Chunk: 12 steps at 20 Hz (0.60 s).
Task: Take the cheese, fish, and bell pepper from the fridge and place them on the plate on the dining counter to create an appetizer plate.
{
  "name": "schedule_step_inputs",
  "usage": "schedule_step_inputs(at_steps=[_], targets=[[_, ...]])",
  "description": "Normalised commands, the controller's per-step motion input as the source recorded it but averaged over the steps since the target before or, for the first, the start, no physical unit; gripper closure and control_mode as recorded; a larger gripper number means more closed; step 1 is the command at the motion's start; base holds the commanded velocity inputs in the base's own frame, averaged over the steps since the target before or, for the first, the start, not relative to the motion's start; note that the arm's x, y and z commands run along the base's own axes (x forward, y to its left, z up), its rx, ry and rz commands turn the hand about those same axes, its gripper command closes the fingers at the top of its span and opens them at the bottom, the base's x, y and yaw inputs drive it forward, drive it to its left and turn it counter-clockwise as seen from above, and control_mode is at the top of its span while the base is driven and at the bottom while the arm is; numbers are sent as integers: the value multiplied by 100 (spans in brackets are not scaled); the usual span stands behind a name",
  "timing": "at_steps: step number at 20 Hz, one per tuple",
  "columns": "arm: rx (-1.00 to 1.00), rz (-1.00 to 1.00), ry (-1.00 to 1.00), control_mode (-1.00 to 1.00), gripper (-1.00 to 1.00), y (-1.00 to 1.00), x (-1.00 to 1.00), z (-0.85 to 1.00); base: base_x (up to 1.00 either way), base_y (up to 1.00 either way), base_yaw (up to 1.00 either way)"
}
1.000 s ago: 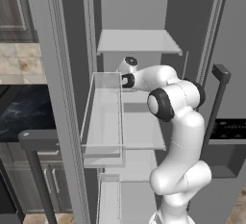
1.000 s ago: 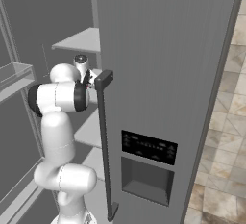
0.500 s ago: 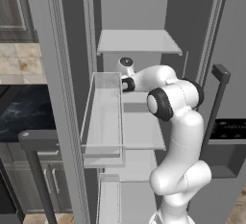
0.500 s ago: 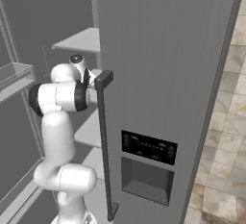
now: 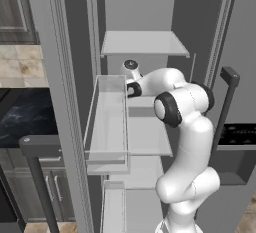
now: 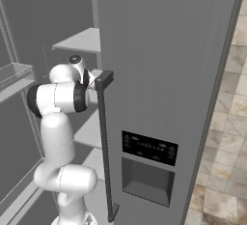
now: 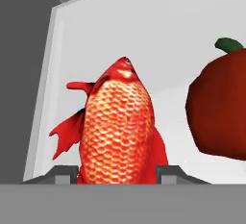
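The fish [image 7: 117, 131] sits between my gripper's [image 7: 116, 174] two fingertips [image 7: 65, 174] on a pale fridge shelf [image 7: 182, 40].

Its red-orange scaled body rises straight up from the jaws, which stand one on each side of its lower end; I cannot tell whether they press it. The dark-red bell pepper [image 7: 220, 112] lies just beside it, toward the shelf's right. My arm [image 5: 172, 109] reaches into the open fridge [image 6: 159, 74] past a clear door bin [image 5: 107, 127].
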Motion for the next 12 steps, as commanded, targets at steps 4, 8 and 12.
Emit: schedule_step_inputs(at_steps=[4, 8, 12], targets=[[0, 0, 0, -100, 100, -3, -61, -8, 0, 0, 0], [0, 0, 0, -100, 100, -13, -82, 0, 0, 0, 0], [0, 0, 0, -100, 100, -28, -91, 0, 0, 0, 0]])
